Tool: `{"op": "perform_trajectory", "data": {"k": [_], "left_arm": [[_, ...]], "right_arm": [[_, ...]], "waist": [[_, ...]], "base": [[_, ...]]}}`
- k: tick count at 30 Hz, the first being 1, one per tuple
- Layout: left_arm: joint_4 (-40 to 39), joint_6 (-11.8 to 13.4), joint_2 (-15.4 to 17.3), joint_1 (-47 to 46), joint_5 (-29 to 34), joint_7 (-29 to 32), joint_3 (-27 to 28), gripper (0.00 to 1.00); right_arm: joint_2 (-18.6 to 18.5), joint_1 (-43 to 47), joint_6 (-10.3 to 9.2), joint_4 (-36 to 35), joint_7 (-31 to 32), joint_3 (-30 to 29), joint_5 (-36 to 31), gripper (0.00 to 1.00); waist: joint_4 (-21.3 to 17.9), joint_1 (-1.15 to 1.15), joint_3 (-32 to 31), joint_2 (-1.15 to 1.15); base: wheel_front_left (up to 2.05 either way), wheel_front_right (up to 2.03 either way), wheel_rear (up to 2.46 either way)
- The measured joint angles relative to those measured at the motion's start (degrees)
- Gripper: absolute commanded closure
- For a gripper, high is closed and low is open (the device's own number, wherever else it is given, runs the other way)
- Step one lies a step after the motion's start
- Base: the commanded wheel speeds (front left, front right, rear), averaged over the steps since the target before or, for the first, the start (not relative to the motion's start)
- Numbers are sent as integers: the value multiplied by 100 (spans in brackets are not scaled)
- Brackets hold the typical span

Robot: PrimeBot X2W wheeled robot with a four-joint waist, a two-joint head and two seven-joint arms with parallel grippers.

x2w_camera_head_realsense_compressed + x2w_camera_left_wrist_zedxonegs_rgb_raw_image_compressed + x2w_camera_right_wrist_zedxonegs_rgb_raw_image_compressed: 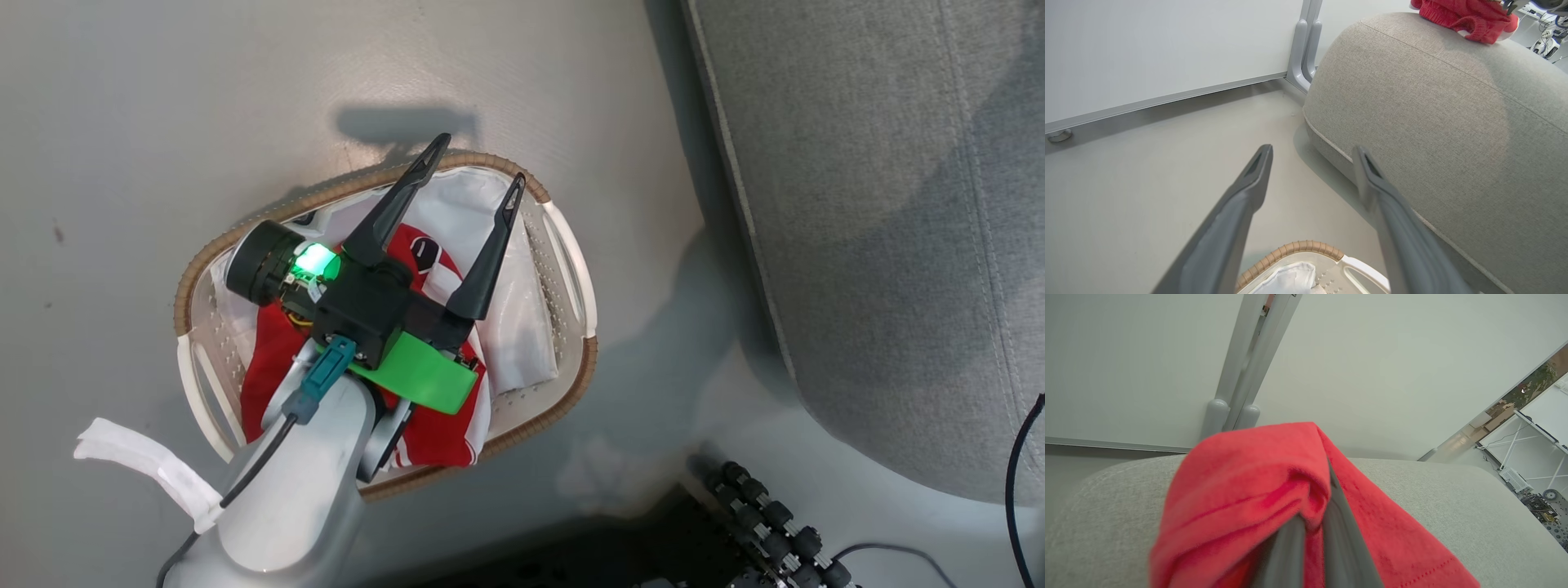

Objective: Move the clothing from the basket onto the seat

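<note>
Task roughly half done. The right gripper was clamped on red ribbed shorts atop the large grey woven-fabric seat, not yet released. Beside the seat, the red white-trimmed jersey lay in the oval white brown-rimmed plastic basket. The left gripper hovered above it, spread wide and empty.

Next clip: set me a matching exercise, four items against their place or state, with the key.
1 left gripper
2 right gripper
3 jersey
4 basket

A on the floor beside the seat
B open, above the basket
C shut on the red shorts, at the seat
D lying in the basket

Pairs: 1-B; 2-C; 3-D; 4-A
</note>
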Motion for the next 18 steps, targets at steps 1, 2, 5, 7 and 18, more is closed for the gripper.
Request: {"op": "perform_trajectory", "data": {"k": [1, 2, 5, 7, 18], "left_arm": [[5, 0, -7, -7, -7, 0, -4, 0], [13, 0, -13, -15, -7, 0, -9, 0], [51, 0, -22, -21, -24, 0, 0, 0], [93, 0, -24, -21, -60, 0, 8, 0], [318, 0, -192, 96, -210, 0, 209, 0]], "right_arm": [[-1, 20, 0, -4, -1, -11, -15, 76], [3, 51, 0, -10, -1, -9, -42, 71], [55, 160, 0, -22, -1, 73, -67, 0], [86, 300, 0, -79, 0, 152, -87, 0], [180, 1723, 0, -687, -1, 779, 122, 0]], "waist": [[23, 0, 11, 0], [49, 0, 20, 0], [89, 0, 18, 0], [92, 0, -23, 0], [133, -1, -595, 0]], "base": [[0, 0, 0], [0, 0, 0], [0, 0, 0], [0, 0, 0], [0, 0, 0]]}}
